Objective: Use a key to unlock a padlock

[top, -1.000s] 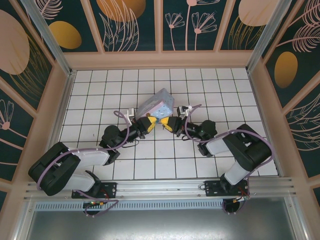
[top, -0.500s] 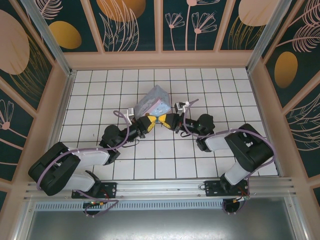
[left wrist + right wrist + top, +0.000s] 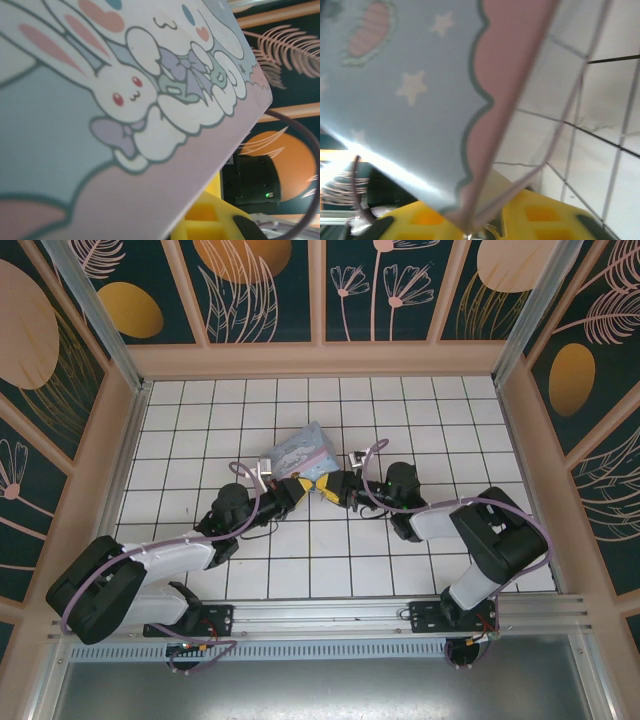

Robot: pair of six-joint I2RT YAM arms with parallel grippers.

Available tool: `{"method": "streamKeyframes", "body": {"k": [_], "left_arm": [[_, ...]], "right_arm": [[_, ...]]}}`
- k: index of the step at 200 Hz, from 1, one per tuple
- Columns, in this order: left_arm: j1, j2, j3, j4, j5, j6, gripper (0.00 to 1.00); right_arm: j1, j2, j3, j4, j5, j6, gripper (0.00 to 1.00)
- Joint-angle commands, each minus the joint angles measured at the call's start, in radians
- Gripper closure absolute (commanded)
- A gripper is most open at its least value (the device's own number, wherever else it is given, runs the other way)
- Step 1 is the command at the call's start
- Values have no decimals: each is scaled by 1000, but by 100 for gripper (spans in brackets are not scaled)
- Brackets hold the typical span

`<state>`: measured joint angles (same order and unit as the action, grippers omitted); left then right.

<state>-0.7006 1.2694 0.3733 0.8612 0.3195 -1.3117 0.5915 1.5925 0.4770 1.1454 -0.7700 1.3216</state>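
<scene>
Tin box (image 3: pixel 298 450) has dropped flatter, toward 10 o'clock; left gripper (image 3: pixel 302 484) pinched closed, right gripper (image 3: pixel 325 487) unclear (box corner between its fingers (image 3: pixel 542 217)). Slack there could let it slip

Bright, even light from above in the top view leaves faint shadows on the white table (image 3: pixel 180 440). Both wrist views are soft and blurred; glare streaks across the tin box (image 3: pixel 410 90).

White tiled surface (image 3: pixel 450 420), dark floral walls (image 3: pixel 260 290) around it, pastel cartoon tin box (image 3: pixel 297 450) lying just above frame centre, left tool (image 3: pixel 300 483) and right tool (image 3: pixel 325 487) meeting yellow-tipped just below the box, left arm (image 3: pixel 170 560) and right arm (image 3: pixel 485 540) reaching in from the lower edge
</scene>
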Motion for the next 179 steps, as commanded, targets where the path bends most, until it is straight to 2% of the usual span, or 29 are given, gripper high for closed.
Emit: {"method": "streamKeyframes", "body": {"k": [1,41,59,90,118,146,179], "left_arm": [[-51,-48,64,-83,112,193,100],[-51,-20,66,-143,91,257,100],[-50,-13,60,-169,80,293,100],[-51,6,53,-218,64,355,100],[-51,43,47,-218,74,392,100],[-51,77,60,-245,82,431,100],[-50,112,79,-291,80,481,100]], "right_arm": [[-13,-35,-17,-122,109,-57,63],[-14,-120,-96,-205,149,-94,34],[-17,-204,-138,-302,175,-139,28],[-12,-370,-134,-595,241,-291,28],[26,-445,-47,-901,386,-490,28],[104,-444,-13,-989,537,-605,31],[248,-415,4,-1026,758,-670,35]]}}
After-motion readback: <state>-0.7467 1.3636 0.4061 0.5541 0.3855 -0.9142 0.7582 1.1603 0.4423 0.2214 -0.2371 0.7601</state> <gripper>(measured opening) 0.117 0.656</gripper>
